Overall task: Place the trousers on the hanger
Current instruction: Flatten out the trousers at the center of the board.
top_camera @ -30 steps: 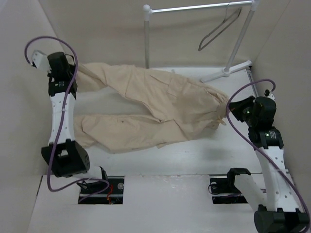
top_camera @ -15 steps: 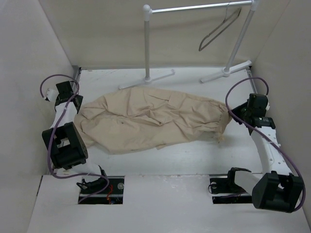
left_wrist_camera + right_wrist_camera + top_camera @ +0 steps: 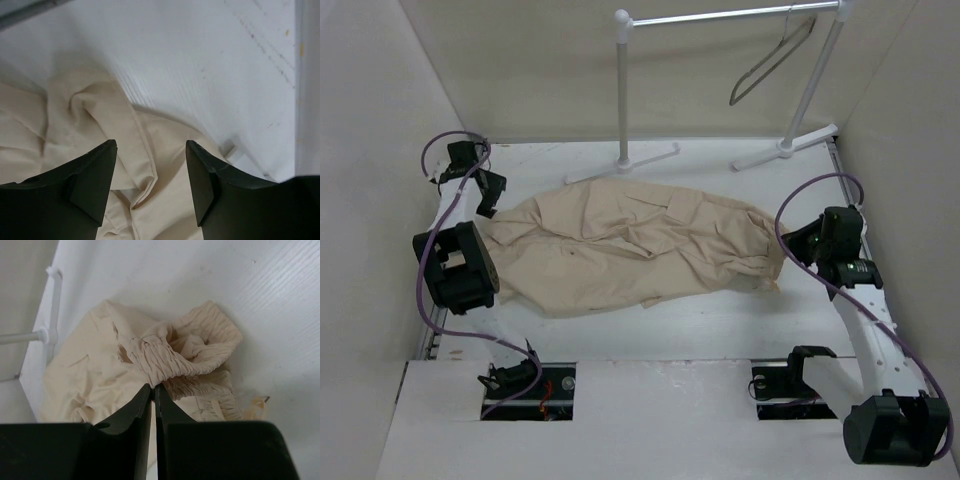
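The beige trousers (image 3: 640, 250) lie folded across the middle of the table, leg ends to the left and gathered waistband (image 3: 200, 340) to the right. My left gripper (image 3: 485, 195) hovers over the leg ends (image 3: 90, 115). In the left wrist view it (image 3: 151, 145) is open, with cloth below the fingers but none held. My right gripper (image 3: 798, 243) is at the waistband. In the right wrist view it (image 3: 152, 386) is almost closed, with a fold of the waistband pinched at its tips. The dark wire hanger (image 3: 770, 65) hangs on the rack at the back right.
The white garment rack (image 3: 720, 15) stands at the back, its feet (image 3: 620, 163) on the table just behind the trousers. One of its posts (image 3: 50, 305) shows in the right wrist view. Side walls stand close to both arms.
The trousers came down from being spread and lifted to lying folded on the table. My left gripper opened, let go of the leg ends and came down. My right arm lowered with the waistband.
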